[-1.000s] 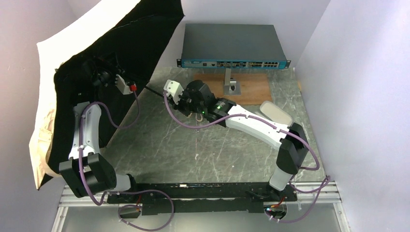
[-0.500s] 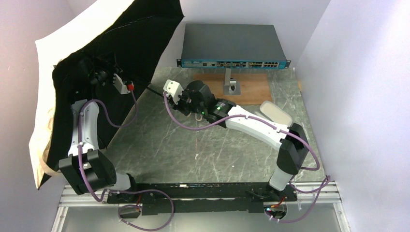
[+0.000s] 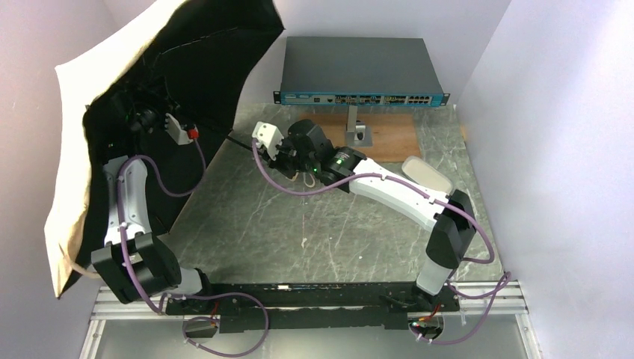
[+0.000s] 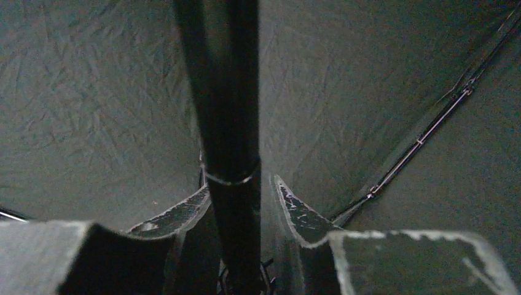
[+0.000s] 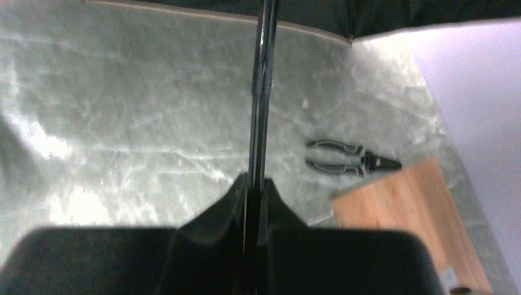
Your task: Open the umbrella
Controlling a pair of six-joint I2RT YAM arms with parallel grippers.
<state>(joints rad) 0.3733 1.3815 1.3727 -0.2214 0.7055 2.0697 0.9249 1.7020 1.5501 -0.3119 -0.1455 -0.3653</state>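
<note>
Sits spread wide left of dark grey network switch (image 3: 359, 67): pale beige crinkly-fabric folding umbrella (image 3: 217, 52), black-lined, likely light and floppy with fragile thin ribs (image 4: 424, 135), so best taken on stiff black shaft (image 5: 261, 92), clamped in right gripper (image 5: 254, 184), loosely straddled by part-open left gripper (image 4: 239, 184).

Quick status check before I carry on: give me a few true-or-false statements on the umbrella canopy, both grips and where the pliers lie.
1. The umbrella has its canopy spread, black lining towards the top camera. True.
2. The right gripper is shut on the umbrella's shaft. True.
3. The left gripper clamps the shaft tight. False: its fingers flank the shaft, with a gap showing.
4. The pliers lie on the wooden board. False: they lie on the table, beside the board.
</note>
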